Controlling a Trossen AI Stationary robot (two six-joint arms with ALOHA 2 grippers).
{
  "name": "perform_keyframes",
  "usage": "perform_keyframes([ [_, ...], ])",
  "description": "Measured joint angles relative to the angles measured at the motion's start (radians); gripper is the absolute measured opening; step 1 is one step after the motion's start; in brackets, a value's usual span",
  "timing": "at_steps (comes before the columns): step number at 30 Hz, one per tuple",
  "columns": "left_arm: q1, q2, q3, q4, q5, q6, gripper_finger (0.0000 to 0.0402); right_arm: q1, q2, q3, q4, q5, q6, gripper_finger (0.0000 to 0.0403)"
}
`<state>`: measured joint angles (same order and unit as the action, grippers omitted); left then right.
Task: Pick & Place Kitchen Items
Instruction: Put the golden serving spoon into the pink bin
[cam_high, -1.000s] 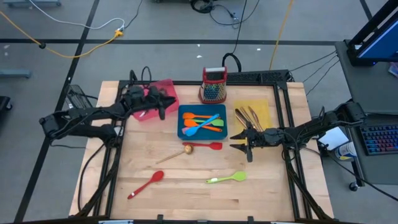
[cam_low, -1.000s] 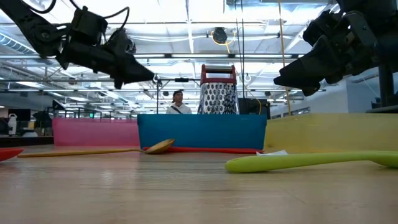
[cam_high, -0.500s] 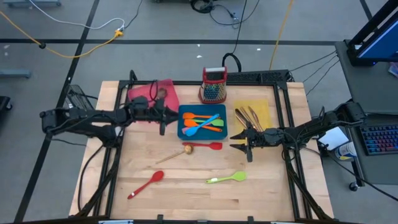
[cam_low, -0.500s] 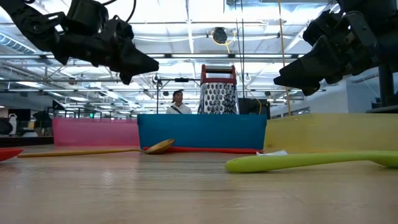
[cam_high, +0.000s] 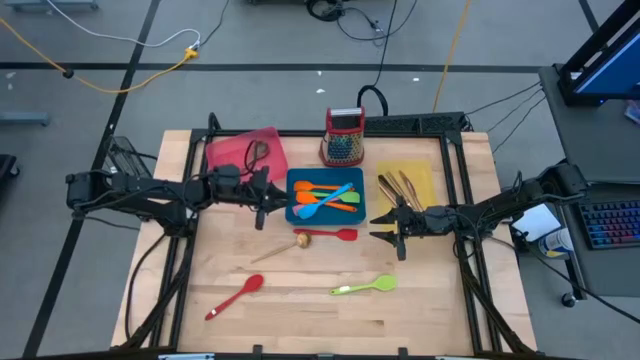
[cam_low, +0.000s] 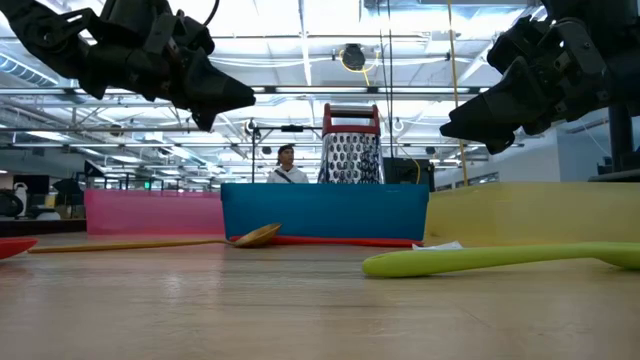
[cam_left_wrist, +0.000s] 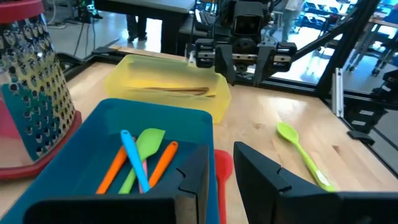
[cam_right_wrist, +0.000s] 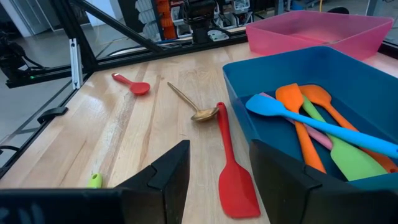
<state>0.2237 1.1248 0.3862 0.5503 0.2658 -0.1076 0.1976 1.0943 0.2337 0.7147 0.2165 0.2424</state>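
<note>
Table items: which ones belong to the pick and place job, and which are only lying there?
Job:
red spatula
gold spoon
red spoon
green spoon
utensils in the blue tray
cutlery in the yellow tray

Lying about:
grater
pink tray

Bright overhead light, soft shadows, sharp.
</note>
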Motion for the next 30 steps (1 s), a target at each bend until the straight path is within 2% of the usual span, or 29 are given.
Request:
perform_keyframes([
  [11,-0.040,0.000,0.000,0.000,-0.031,-0.001,0.0081,0.000,0.000,0.000,0.000,0.000,0.000,0.0160],
  [30,-0.205,0.001,0.000,-0.001,-0.032,-0.009,0.0081,0.001,0.000,0.000,-0.001,-0.010,0.007,0.0160],
])
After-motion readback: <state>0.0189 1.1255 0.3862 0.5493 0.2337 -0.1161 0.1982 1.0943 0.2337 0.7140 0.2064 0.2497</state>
